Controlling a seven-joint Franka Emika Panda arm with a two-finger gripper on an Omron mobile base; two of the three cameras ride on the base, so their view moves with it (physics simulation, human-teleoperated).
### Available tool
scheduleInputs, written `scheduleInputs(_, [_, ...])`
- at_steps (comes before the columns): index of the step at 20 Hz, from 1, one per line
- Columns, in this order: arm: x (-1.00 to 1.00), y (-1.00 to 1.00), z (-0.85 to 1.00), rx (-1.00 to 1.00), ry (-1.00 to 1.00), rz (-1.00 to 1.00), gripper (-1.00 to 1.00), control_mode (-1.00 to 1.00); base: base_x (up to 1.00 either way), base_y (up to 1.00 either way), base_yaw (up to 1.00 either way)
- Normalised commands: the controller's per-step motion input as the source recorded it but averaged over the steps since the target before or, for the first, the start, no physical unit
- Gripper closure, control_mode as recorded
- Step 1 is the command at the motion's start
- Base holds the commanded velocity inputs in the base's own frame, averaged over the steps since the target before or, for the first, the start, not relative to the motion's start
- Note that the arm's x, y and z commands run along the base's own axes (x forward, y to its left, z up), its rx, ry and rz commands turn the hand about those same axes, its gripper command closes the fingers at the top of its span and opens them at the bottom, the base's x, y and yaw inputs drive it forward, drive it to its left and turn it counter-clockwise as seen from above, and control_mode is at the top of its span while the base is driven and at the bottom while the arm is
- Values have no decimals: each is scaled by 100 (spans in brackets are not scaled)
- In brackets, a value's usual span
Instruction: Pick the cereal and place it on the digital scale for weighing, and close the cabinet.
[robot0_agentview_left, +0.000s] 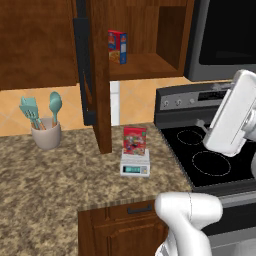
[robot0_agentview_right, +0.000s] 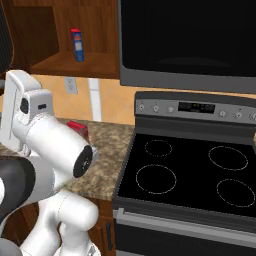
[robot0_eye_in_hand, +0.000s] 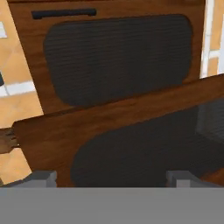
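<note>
Left base view: the cereal (robot0_agentview_left: 134, 140) is seen upright on the digital scale (robot0_agentview_left: 135, 164), which sits on the granite desk (robot0_agentview_left: 50, 175) beside the stove (robot0_agentview_left: 210, 155), so the weighing step is judged done. What remains is the cabinet (robot0_agentview_left: 145, 35), its door (robot0_agentview_left: 90, 70) swung out edge-on above the desk, the red, blue and yellow box (robot0_agentview_left: 117, 46) left on the shelf. Hand view: the glass-paned door (robot0_eye_in_hand: 131, 148) is faced closely by the pincer (robot0_eye_in_hand: 111, 178), fingertips (robot0_eye_in_hand: 41, 177) spread apart, nothing held. A flat, steady push on the door's outer face, well away from the hinge, is advised, with the cereal kept clear of the swing.
</note>
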Motion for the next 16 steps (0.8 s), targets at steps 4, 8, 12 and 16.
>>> scheduleInputs(4, [-100, 100, -6, 5, -28, -43, -100, -100, 0, 0, 0])
scheduleInputs(8, [-100, 100, -22, 15, -27, -45, -100, -100, 0, 0, 0])
scheduleInputs(12, [-94, 100, -42, 18, -18, -41, -100, -100, 0, 0, 0])
scheduleInputs(16, [-40, 100, -69, 11, -9, -33, -100, -100, 0, 0, 0])
